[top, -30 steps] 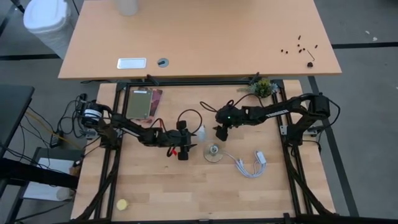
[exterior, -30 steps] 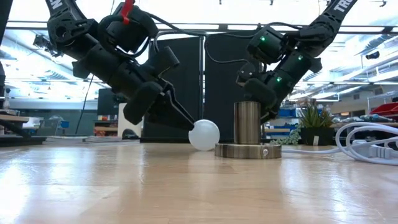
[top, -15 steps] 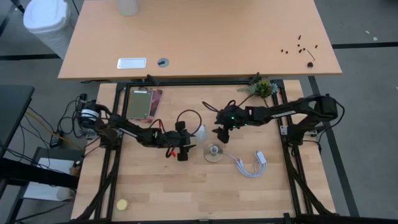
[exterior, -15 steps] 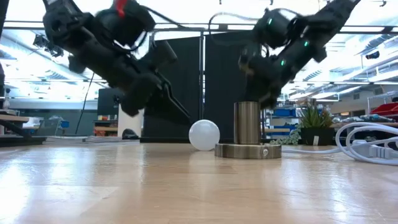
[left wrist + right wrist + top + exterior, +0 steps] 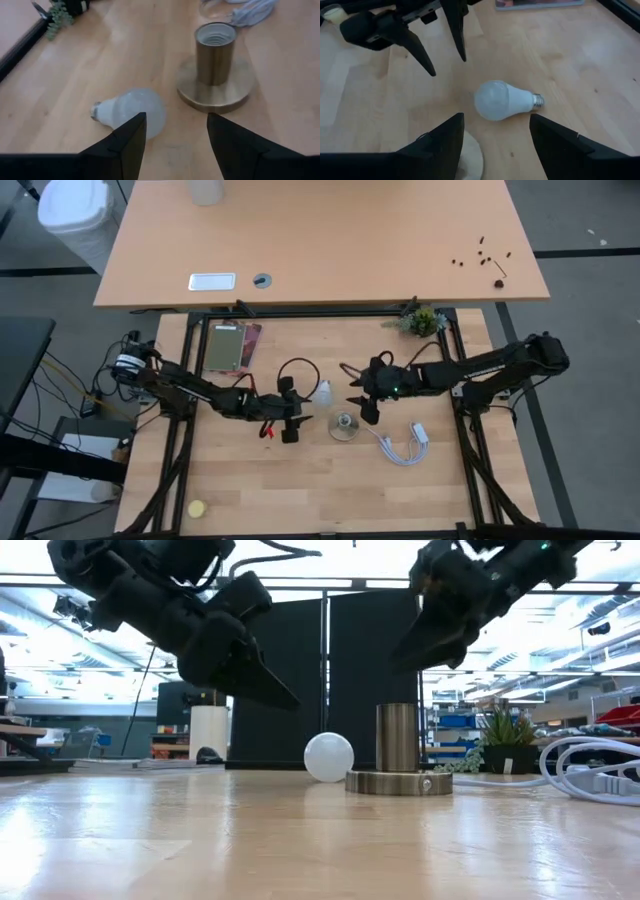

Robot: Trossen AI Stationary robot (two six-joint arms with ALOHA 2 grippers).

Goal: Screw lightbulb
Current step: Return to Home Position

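A pale wooden table (image 5: 300,480) is carrying 2 things near its middle: a white lightbulb (image 5: 321,391) is lying on its side, close to but not touching a round metal socket (image 5: 343,425) that is standing upright on its disc base. A white cable (image 5: 400,445) is sprawling just to the right of the socket. A flat green-and-red packet (image 5: 228,345) is resting near the back-left corner, a small plant (image 5: 423,321) is sitting at the back-right corner, and a small yellow round object (image 5: 197,508) is lying near the front-left corner.

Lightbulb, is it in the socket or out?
Out. The lightbulb lies on its side beside the socket, whose threaded mouth is empty.
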